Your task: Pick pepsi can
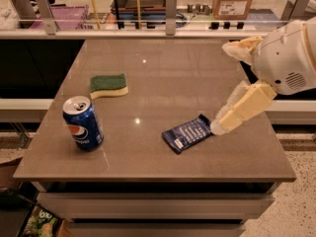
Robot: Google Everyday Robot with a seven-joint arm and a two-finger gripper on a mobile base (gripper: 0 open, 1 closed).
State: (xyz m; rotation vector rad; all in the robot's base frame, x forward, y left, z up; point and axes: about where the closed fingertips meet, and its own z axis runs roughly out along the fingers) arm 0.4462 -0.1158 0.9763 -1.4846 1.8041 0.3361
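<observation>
Camera view: the pepsi can (83, 123) stands upright near the 8 o'clock edge of the grey surface (163, 68), silver top and pull tab up, logo facing the front. The tool (220, 88) hangs over the 3 o'clock side, well apart from the can. It is released: its 2 cream fingers (244, 107) are spread wide, 1 pointing toward 9 o'clock, the other slanting down toward 7 o'clock. The lower fingertip ends just beside the 3 o'clock end of a flat dark-blue wrapper (187, 133); whether they touch cannot be told. A green-and-yellow sponge (108, 85) lies at 1 o'clock from the can, apart from it.
</observation>
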